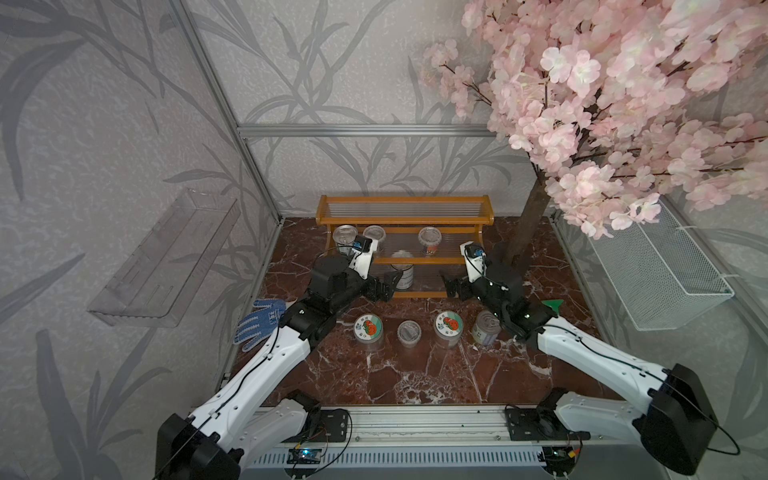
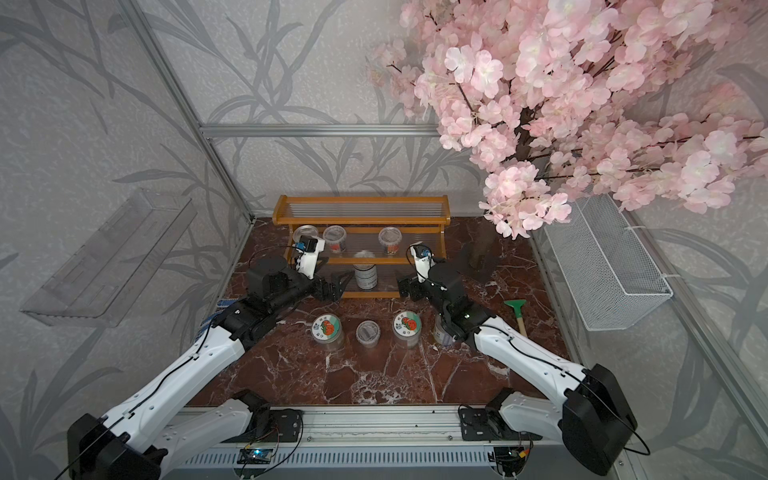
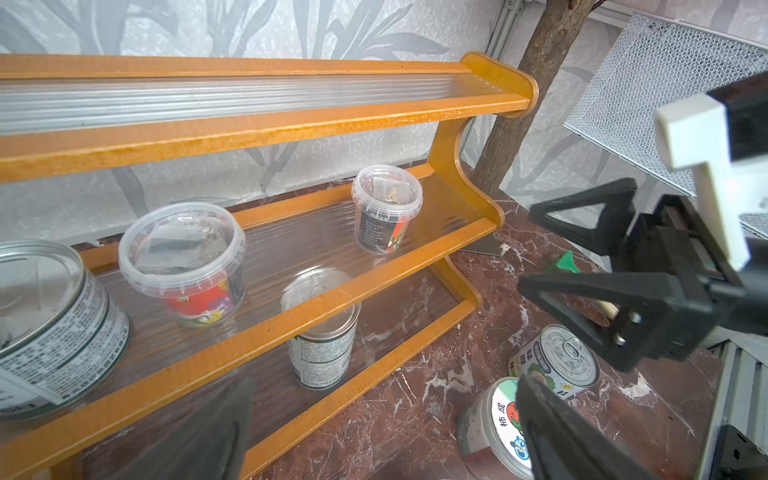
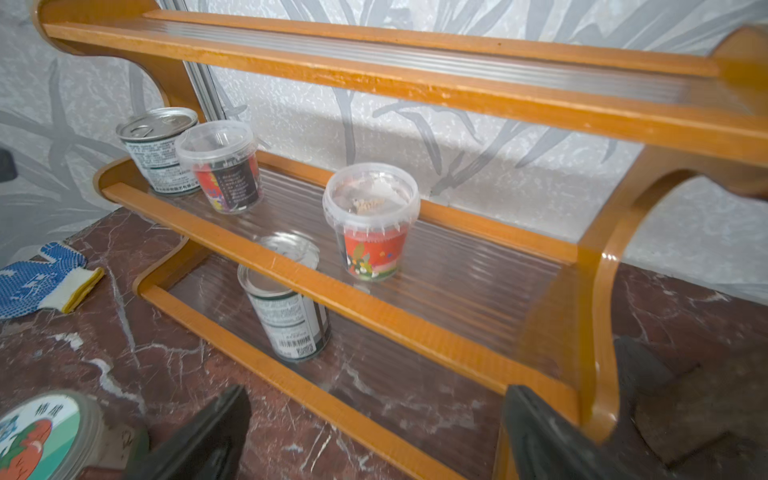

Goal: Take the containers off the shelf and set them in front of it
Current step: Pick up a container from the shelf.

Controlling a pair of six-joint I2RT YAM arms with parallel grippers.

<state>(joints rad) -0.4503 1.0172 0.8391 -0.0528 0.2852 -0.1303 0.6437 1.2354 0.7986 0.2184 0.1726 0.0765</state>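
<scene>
1. The left fingers (image 1: 390,284) and right fingers (image 1: 451,286) are held apart, empty, flanking the low tin (image 1: 403,276).
2. It could be toppled, or the arms clashed, if both are driven in.
3. Another tin (image 1: 344,235) and two cups (image 1: 429,239) are seen on the shelf's (image 1: 403,199) middle tier; four containers (image 1: 409,332) are set before it.
4. The desk (image 1: 415,374) is glossy red marble, hemmed by papered walls (image 1: 124,124) and a tree (image 1: 528,224).

Orange-brown shelf (image 3: 249,137), dark-red white-veined tabletop (image 1: 374,374), blue dotted glove (image 1: 259,324), pink blossoms (image 1: 623,104).
</scene>
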